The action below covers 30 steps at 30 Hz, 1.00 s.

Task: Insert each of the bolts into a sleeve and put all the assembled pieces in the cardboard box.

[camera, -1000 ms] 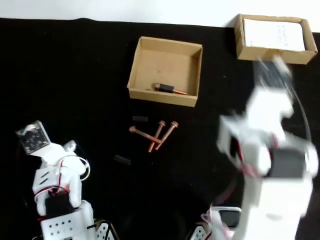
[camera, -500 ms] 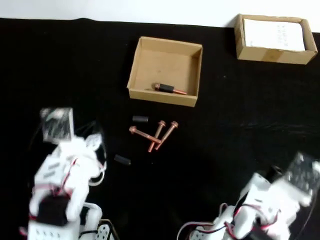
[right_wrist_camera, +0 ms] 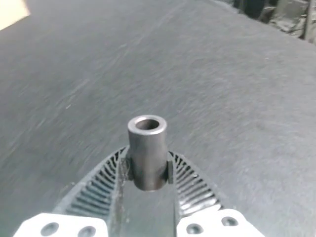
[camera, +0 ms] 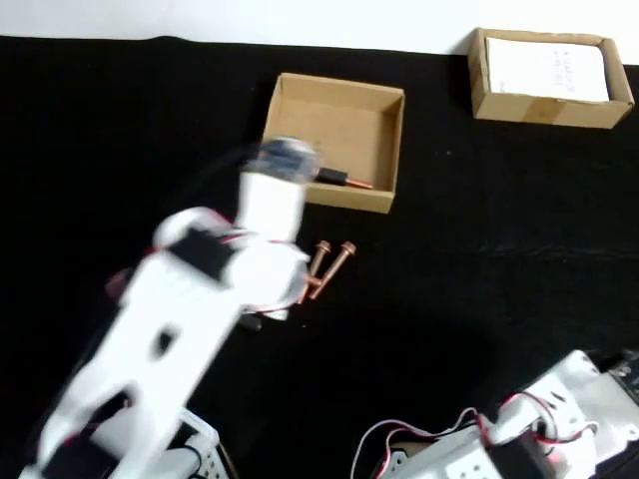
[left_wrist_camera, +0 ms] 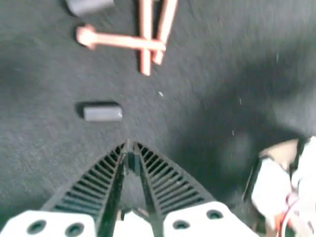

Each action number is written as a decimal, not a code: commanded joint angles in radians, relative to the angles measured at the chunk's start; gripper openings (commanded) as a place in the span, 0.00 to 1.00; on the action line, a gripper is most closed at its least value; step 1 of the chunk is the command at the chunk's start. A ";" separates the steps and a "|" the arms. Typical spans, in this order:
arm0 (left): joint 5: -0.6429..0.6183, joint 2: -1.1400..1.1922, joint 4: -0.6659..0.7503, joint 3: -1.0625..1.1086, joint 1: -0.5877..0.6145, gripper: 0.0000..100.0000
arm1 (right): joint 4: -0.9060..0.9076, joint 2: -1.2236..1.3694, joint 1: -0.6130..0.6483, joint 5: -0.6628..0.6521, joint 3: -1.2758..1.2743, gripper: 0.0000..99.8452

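L gripper (left_wrist_camera: 131, 148): fingers closed on nothing, tips near a loose sleeve (left_wrist_camera: 102, 112). L arm (camera: 180, 329) runs lower left to centre of high view. R gripper (right_wrist_camera: 146, 160) clamps the held sleeve (right_wrist_camera: 146, 143). R arm (camera: 559, 419) sits lower right. Bolts (camera: 334, 261) lie centre. Cardboard box (camera: 339, 88) is upper centre w/ one assembled piece (camera: 344, 181) inside.

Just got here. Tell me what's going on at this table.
Two robot arms are fitting bolts into sleeves. The right hand is shut on a sleeve above the cloth. The left hand, shut and empty, hangs over the cloth near a loose sleeve, with three bare bolts just beyond. One assembled piece already lies in the box.
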<state>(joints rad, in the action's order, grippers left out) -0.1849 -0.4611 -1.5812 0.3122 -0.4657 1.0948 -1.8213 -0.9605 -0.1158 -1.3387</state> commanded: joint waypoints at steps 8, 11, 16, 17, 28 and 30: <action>0.006 0.383 0.169 -0.165 -0.111 0.01 | -0.334 -0.007 -0.074 -0.135 -0.286 0.01; 0.006 0.492 0.242 -0.219 -0.110 0.01 | -0.420 -0.007 -0.068 -0.140 -0.361 0.01; 0.006 0.664 0.269 -0.363 -0.110 0.01 | -0.499 -0.007 -0.067 -0.141 -0.435 0.01; 0.006 0.699 0.264 -0.395 -0.110 0.01 | -0.507 -0.007 -0.067 -0.141 -0.441 0.01; 0.005 0.980 0.189 -0.647 -0.090 0.17 | -0.519 -0.007 -0.031 -0.210 -0.433 0.01; 0.003 1.003 0.160 -0.668 -0.082 0.21 | -0.519 -0.007 -0.031 -0.210 -0.432 0.01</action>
<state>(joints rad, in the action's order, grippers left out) -0.1818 0.5347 -1.3817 -0.2954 -0.5639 0.6007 -1.8182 -1.0050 -0.3076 -1.6609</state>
